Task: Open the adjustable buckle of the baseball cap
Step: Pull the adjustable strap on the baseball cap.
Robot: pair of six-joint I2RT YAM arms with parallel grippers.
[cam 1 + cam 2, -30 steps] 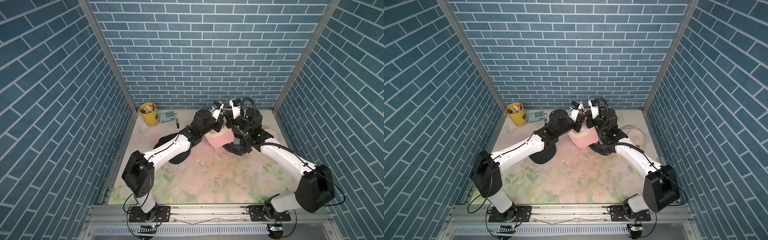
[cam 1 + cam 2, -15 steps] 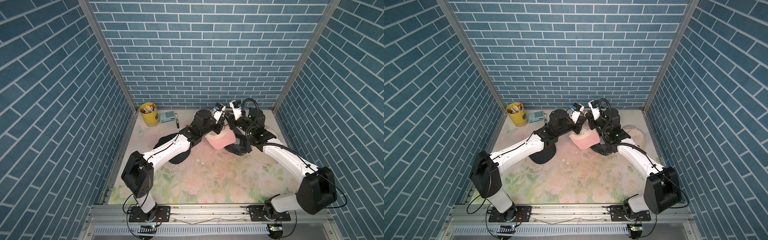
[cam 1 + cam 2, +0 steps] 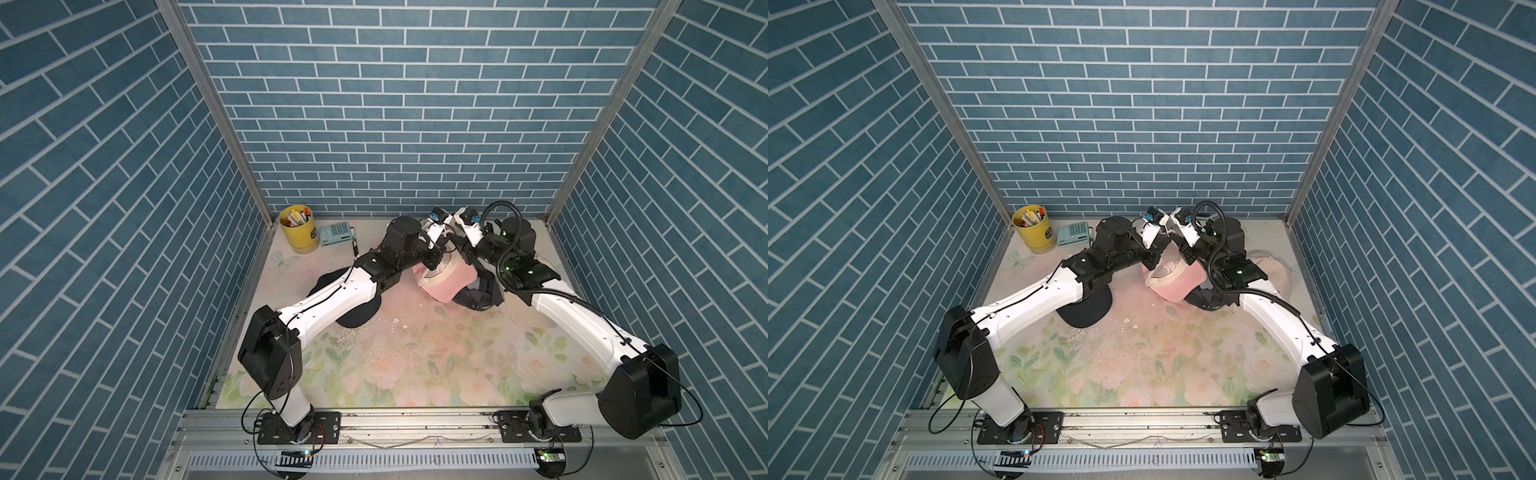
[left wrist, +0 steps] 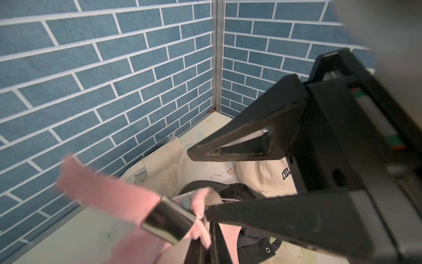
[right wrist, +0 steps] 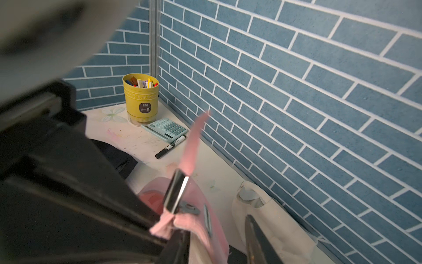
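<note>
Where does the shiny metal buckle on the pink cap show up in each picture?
Top view: too small to make out on the pink cap.
Top view: likewise, lost on the pink cap.
Left wrist: buckle on the pink strap, foreground.
Right wrist: buckle on the pink strap, before the calculator.
Shared landmark: the pink cap.

In both top views the floral bench (image 3: 415,374) carries a yellow pen cup (image 3: 297,229), a calculator (image 3: 336,234) and a black marker (image 3: 354,246) left of frame centre, a black cap (image 3: 357,318) below them, a second black cap (image 3: 478,298) and a cream cap (image 3: 1273,270) right of centre, crumbs (image 3: 353,334), and possibly the brim of the pink baseball cap (image 3: 446,282).
</note>
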